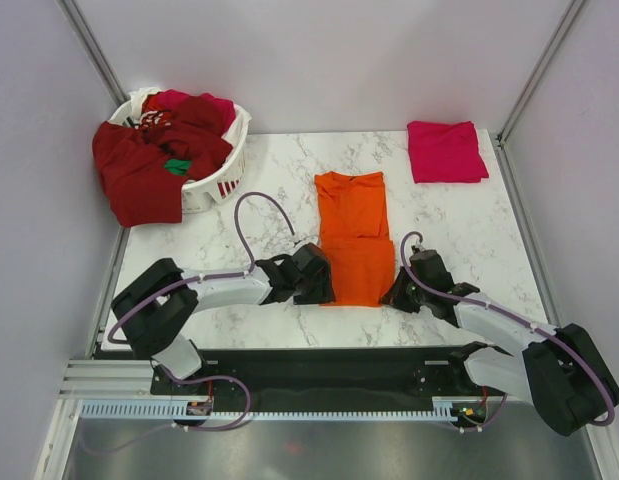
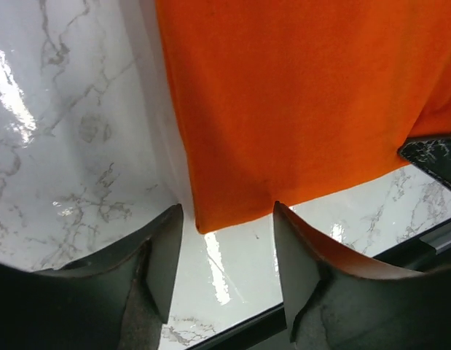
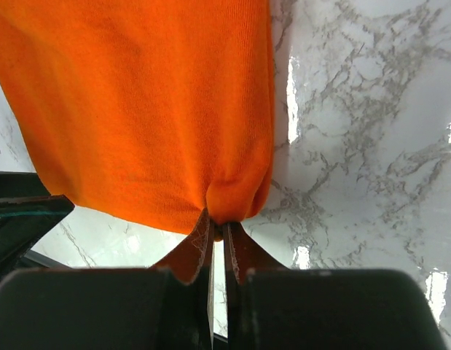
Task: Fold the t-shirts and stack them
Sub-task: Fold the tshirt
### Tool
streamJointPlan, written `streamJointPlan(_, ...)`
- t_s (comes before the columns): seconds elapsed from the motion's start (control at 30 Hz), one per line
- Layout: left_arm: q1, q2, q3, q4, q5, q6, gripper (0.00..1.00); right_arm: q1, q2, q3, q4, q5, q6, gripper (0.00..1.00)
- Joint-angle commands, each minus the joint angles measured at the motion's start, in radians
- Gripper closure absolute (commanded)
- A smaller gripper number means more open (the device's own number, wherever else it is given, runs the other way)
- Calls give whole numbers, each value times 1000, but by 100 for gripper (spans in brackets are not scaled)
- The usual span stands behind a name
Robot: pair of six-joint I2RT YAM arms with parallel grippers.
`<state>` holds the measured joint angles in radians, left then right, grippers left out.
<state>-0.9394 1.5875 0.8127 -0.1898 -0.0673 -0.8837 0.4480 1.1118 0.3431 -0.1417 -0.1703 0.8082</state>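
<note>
The orange shirt lies flat at the middle of the surface, folded into a narrow lengthwise strip. Its collar points to the far side and its hem to the near edge. The near half shows a doubled layer.

The right end effector is at the near right corner of the orange shirt. In the right wrist view, the right end effector is closed on that corner. The cloth bunches into a small pucker at the fingertips.

The left end effector is at the near left corner of the orange shirt. In the left wrist view, the left end effector is open. The hem corner of the shirt lies in the gap between the two fingers. Neither finger visibly touches the cloth, and the corner rests flat on the surface.

A pink shirt lies folded on the surface, well apart from the orange shirt, to its far right.

A white basket stands to the far left of the orange shirt, at the surface corner. It holds dark red shirts, which spill over its left rim. A green shirt shows among them.
</note>
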Motion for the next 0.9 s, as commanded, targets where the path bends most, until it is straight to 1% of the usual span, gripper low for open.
streamJointPlan(0.0, -18, 32, 11, 47, 6, -63, 42, 9, 2, -24, -85, -5, -7, 100)
streamJointPlan(0.03, -31, 35, 6, 47, -2, -66, 46, 11, 2, -24, -85, -5, -7, 100)
streamJointPlan(0.07, -36, 37, 2, 50, -8, -76, 56, 11, -1, -24, -88, -6, -9, 100)
streamJointPlan(0.1, -39, 40, -6, 52, -9, -83, 63, 11, -3, -23, -87, -6, -9, 100)
streamJointPlan(0.13, -45, 45, -9, 53, -9, -86, 72, 11, -4, -23, -88, -8, -10, 100)
streamJointPlan(0.17, -50, 51, -9, 55, -8, -92, 91, 11, -7, -21, -90, -9, -10, 100)
streamJointPlan(0.2, -53, 51, -10, 53, -3, -95, 97, 11, -9, -18, -98, -12, -14, 100)
streamJointPlan(0.27, -62, 43, -9, 52, 1, -97, 98, 11, -29, -6, -123, -18, -23, 100)
streamJointPlan(0.3, -70, 20, -7, 47, 3, -98, 98, 14, -42, 10, -163, -26, -26, 100)
streamJointPlan(0.33, -75, 9, -4, 17, 1, -100, 98, 17, -62, 17, -186, -23, -24, 100)
streamJointPlan(0.37, -79, -6, 2, -5, -3, -107, 98, 20, -116, 25, -212, -15, -21, 100)
streamJointPlan(0.4, -91, -35, 15, -35, -14, -110, 98, 26, -147, 42, -270, -8, -20, 100)
streamJointPlan(0.47, -102, -66, 45, -132, -31, -124, 98, 32, -225, 75, -341, 21, -24, 100)
streamJointPlan(0.5, -113, -96, 55, -164, -43, -127, 98, 32, -246, 112, -411, 31, -29, 100)
streamJointPlan(0.6, -128, -159, 94, -247, -39, -113, 98, 32, -300, 189, -505, 51, -38, 100)
streamJointPlan(0.73, -131, -207, 173, -358, -40, -97, 98, 32, -291, 278, -547, 38, -47, 100)
streamJointPlan(0.87, -127, -228, 282, -440, -91, -61, 97, 34, -239, 378, -565, 81, -81, 100)
